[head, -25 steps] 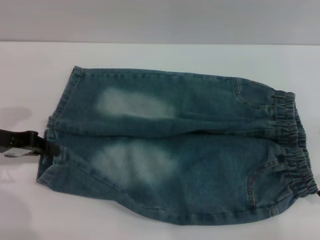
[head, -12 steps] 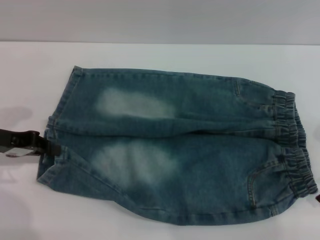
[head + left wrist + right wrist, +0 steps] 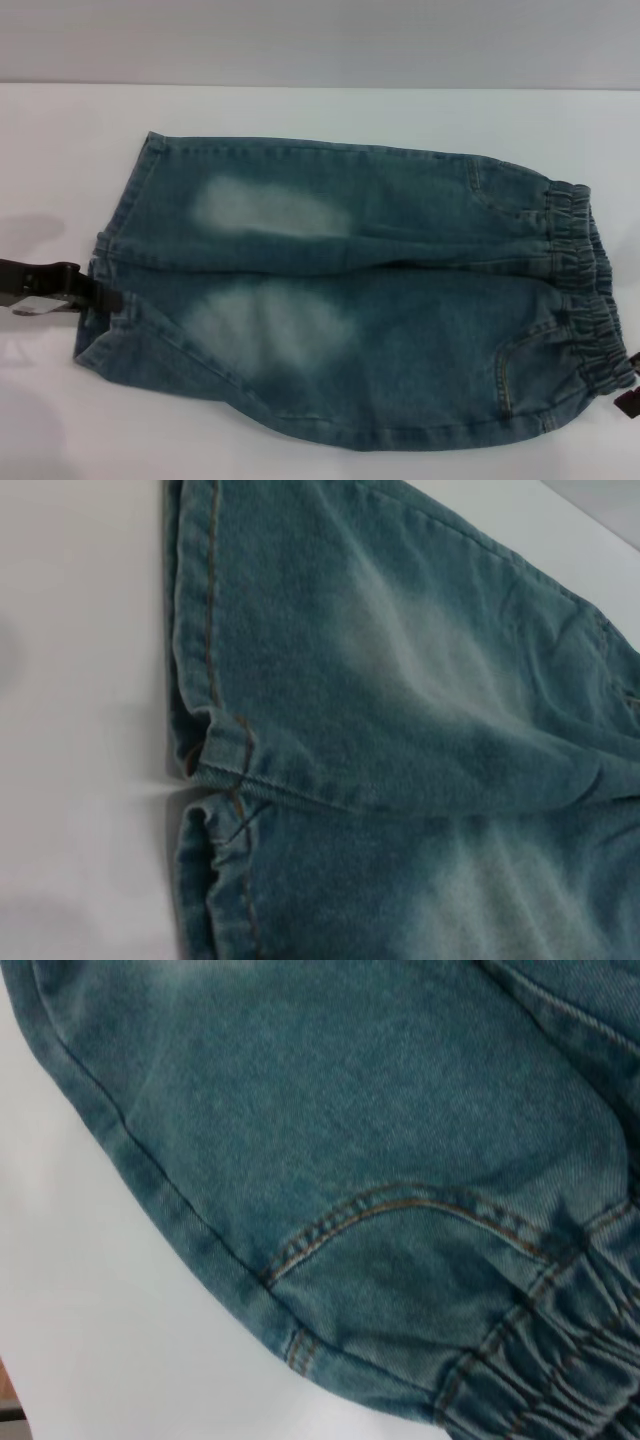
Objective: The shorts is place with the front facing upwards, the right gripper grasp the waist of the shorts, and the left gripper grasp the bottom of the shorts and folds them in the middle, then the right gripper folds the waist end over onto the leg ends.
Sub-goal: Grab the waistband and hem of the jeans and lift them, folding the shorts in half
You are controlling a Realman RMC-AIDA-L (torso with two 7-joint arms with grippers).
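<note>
The blue-green denim shorts [image 3: 380,300] lie flat, front up, across the white table [image 3: 300,110]. The gathered waist [image 3: 590,290] is at the right and the bottom of the shorts [image 3: 110,255] at the left. My left gripper [image 3: 100,295] reaches in from the left edge and touches the hem of the near leg near its middle. The left wrist view shows both stitched leg ends [image 3: 205,680] close up. My right gripper [image 3: 630,400] shows only as a dark tip at the right edge, beside the near corner of the waist. The right wrist view shows the elastic waistband [image 3: 560,1370] and a pocket seam [image 3: 400,1200].
White tabletop [image 3: 60,150] surrounds the shorts at the left, behind them and along the front edge. A grey wall [image 3: 320,40] rises behind the table. Pale faded patches [image 3: 270,210] mark both thighs.
The right gripper's dark tip has come slightly further into view at the right edge beside the waist. The left gripper and the shorts have hardly moved.
</note>
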